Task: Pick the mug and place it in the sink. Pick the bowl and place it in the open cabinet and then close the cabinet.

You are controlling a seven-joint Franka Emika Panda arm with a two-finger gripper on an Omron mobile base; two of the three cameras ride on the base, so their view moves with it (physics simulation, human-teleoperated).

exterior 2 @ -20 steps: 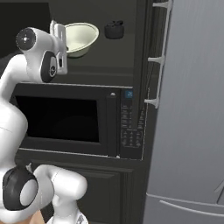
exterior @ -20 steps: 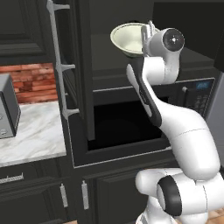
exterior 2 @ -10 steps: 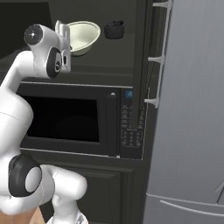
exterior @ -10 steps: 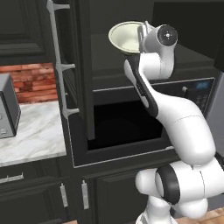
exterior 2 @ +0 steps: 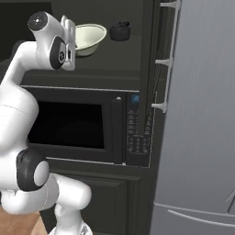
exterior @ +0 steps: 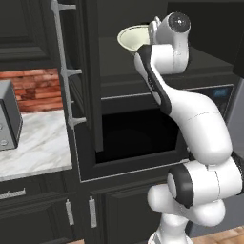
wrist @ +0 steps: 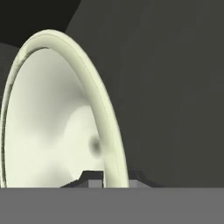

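Above the cabinet (exterior 2: 151, 55) shelf, my fingers (wrist: 107, 177) pinched the bowl (exterior 2: 89, 37) rim; I judged a slow, level lowering best.

Flat, even rendered light with no glare. The cabinet (exterior: 90, 71) interior is dim, its far wall nearly black. The pale bowl (wrist: 57, 118) shows soft shading inside. Edges are slightly soft and low-resolution; no lens distortion.

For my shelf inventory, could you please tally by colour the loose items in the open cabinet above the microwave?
Cream-white: 1, the bowl, gripped at its rim by the end effector
Black: 1, a small dark pot-like object, too small to identify
Total: 2
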